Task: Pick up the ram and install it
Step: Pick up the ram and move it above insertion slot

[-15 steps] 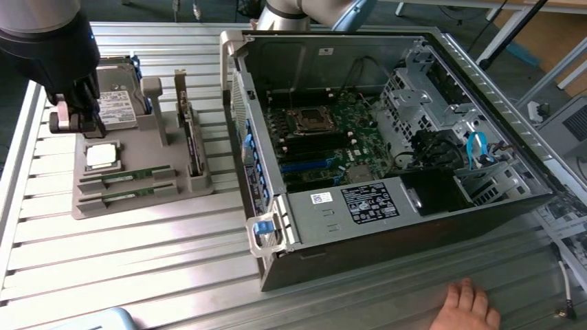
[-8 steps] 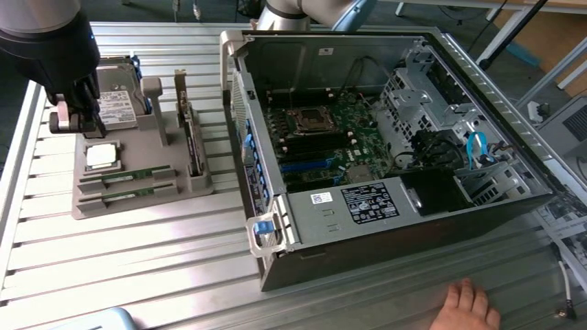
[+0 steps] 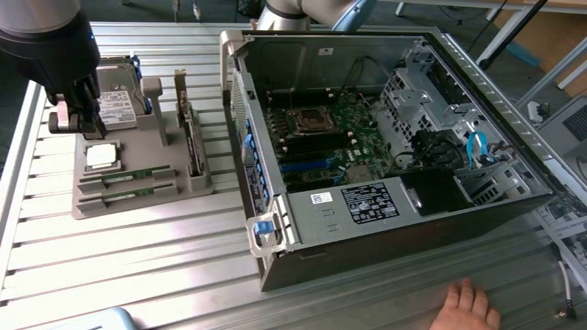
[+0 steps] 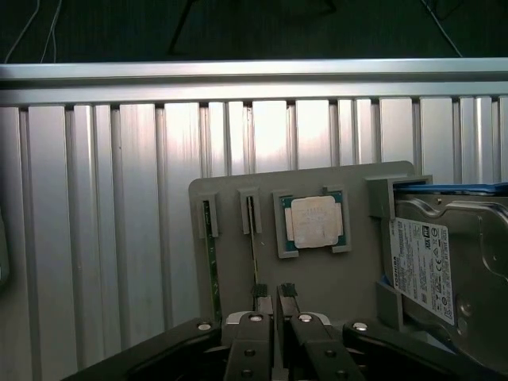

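Wrist view: gripper (image 4: 275, 292) fingers (image 4: 263, 290) slightly apart, one tip by ram (image 4: 255, 254) end. Exterior view: ram on edge in holder (image 3: 137, 206) slot beside processor (image 3: 101, 155), long axis square to holder's long edge.

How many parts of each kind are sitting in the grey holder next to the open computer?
Ram sticks: 2
Processor chip: 1
Hard drive: 1
Expansion card: 1
Total: 5
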`<state>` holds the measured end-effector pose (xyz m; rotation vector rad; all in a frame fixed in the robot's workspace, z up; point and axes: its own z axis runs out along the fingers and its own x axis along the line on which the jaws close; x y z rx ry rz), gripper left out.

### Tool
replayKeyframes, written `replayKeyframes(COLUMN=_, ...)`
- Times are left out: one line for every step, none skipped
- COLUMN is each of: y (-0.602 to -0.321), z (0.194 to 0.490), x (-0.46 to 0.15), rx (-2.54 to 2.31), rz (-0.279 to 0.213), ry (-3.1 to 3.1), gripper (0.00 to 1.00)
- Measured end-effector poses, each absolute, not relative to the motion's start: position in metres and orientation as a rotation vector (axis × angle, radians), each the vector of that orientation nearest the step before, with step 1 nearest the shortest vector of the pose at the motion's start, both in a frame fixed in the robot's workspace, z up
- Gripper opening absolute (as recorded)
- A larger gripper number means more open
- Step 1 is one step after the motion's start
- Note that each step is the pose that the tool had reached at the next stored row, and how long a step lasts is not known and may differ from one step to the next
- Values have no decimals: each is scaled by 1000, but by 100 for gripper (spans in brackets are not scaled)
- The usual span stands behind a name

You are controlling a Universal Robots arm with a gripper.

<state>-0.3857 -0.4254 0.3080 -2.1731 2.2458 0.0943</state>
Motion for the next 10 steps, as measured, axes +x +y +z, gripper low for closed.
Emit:
replayKeyframes(y=-425, z=308, x=-386, rx=-2173, rz=94, ry=2246, gripper=17)
replayKeyframes(y=-425, z=308, x=-386, rx=-2173, rz=94, ry=2246, gripper=17)
replayKeyframes(y=-425, z=308, x=-386, rx=-2173, rz=94, ry=2246, gripper=17)
replayKeyframes(y=-425, z=308, x=-386, rx=-2173, rz=94, ry=2246, gripper=17)
replayKeyframes(y=-425, z=308, x=-386, rx=-2173, rz=94, ry=2246, gripper=17)
replayKeyframes(y=-425, z=308, x=-386, rx=-2173, rz=94, ry=2246, gripper=18)
replayKeyframes(y=-425, z=308, x=-386, rx=-2173, rz=94, ry=2246, gripper=18)
replayKeyframes(y=-425, z=308, x=-386, rx=-2173, rz=94, ry=2246, gripper=24)
replayKeyframes(y=-425, z=308, x=-386, rx=-2173, rz=94, ry=2246, gripper=24)
replayKeyframes(y=-425, z=308, x=-386, rx=-2173, rz=94, ry=2246, gripper=31)
